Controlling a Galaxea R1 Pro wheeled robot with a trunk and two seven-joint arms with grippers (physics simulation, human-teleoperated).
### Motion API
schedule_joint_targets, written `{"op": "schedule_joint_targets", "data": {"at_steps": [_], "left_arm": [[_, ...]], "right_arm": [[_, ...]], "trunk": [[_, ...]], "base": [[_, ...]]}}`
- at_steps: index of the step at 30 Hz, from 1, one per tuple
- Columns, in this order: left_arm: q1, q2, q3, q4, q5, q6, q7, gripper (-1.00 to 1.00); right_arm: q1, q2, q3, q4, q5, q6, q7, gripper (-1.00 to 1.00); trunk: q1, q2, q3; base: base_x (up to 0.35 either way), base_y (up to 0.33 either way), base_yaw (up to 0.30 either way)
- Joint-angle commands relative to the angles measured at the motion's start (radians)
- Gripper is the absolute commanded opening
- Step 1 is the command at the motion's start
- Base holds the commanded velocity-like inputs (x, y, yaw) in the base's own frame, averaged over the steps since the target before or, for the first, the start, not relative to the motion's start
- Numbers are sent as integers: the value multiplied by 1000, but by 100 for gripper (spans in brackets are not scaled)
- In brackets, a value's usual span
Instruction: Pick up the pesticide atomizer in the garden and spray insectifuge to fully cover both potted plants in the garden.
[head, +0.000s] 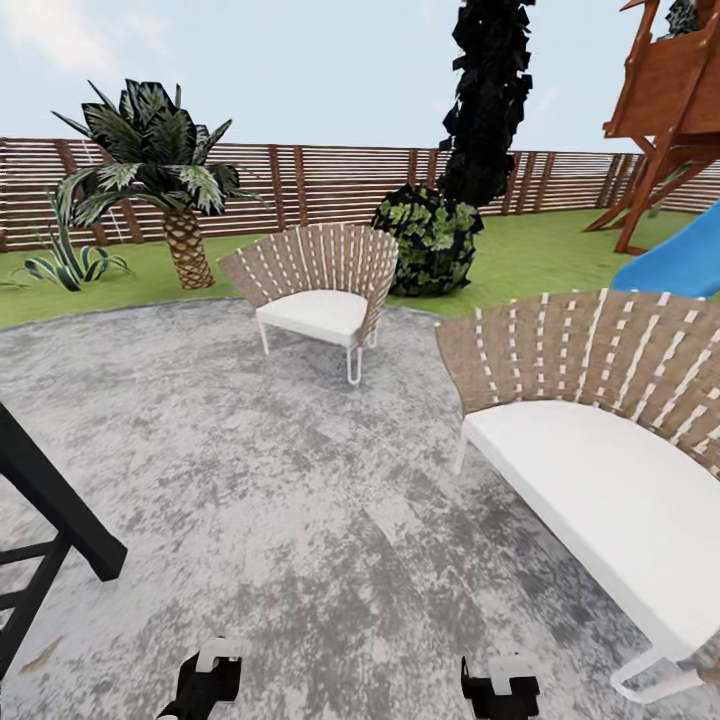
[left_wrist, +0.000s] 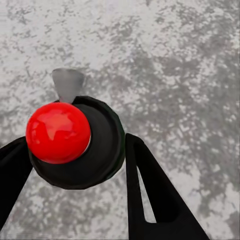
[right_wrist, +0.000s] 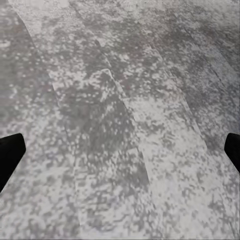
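You are mid-transit on the stone patio (head: 250, 480) with the pesticide atomizer (left_wrist: 75, 142) pinched in your left hand (left_wrist: 70, 165), the right hand (right_wrist: 120, 150) spread empty, and no speckled potted plants in sight, so next I judge you must turn to find them.

Underfoot, a round mottled grey stone patio (head: 300, 480), edged by green lawn (head: 520, 260). On the patio, a small woven-back chair with white cushion (head: 318, 295), and nearer, at right, a wider woven-back sofa with white seat (head: 610, 450). Behind, a brown slatted wooden fence (head: 320, 180) under pale blue sky. Against the fence, a palm with scaly trunk (head: 165, 180), a spiky striped plant (head: 68, 262), a round leafy bush (head: 432, 238), a tall dark tree (head: 488, 90). Far right, a wooden play tower (head: 672, 110) with blue slide (head: 678, 262).
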Motion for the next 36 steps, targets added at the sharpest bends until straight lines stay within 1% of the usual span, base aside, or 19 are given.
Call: {"op": "schedule_joint_targets", "data": {"at_steps": [1,24,36], "left_arm": [[-1,0,9,1,-5,-3,-6,-100],[0,0,9,-2,-5,-6,-6,-100],[1,0,10,-4,-5,-6,-6,-100]], "right_arm": [[0,0,-8,1,11,-2,-4,100],[0,0,-7,1,11,-2,-3,100],[0,0,-7,0,16,-3,0,100]], "trunk": [[0,0,-1],[0,0,-1],[0,0,-1]], "base": [[340,-75,274],[340,-75,267],[340,-75,18]]}}
